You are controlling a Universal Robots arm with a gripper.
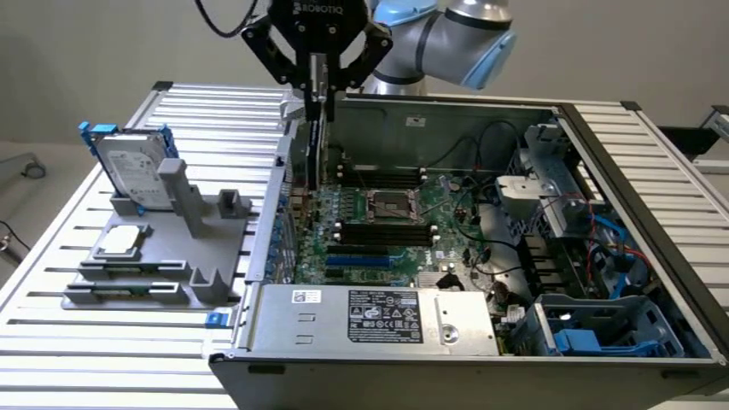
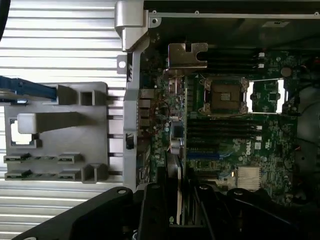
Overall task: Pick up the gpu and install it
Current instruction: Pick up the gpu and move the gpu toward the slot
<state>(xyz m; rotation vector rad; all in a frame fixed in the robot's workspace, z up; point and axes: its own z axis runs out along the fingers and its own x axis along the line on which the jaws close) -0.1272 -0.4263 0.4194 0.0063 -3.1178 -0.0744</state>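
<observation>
My gripper (image 1: 317, 84) hangs over the open computer case (image 1: 638, 171) and is shut on the gpu (image 1: 316, 137). The gpu is a thin dark card held upright and edge-on. Its lower edge reaches down toward the green motherboard (image 1: 393, 248), close to the case's wall on the exterior view's left. In the wrist view the gpu (image 2: 179, 185) runs away from my gripper (image 2: 181, 212) as a narrow strip, and its silver bracket (image 2: 187, 54) is at the far end, beside the CPU socket (image 2: 223, 95). I cannot tell whether the card touches a slot.
A grey fixture (image 1: 171, 256) stands outside the case on the exterior view's left, carrying a silver hard drive in a blue frame (image 1: 131, 166) and a small square CPU chip (image 1: 123, 242). The power supply (image 1: 364, 316) fills the case's near side. Cables and blue drive bays (image 1: 592, 329) crowd the right.
</observation>
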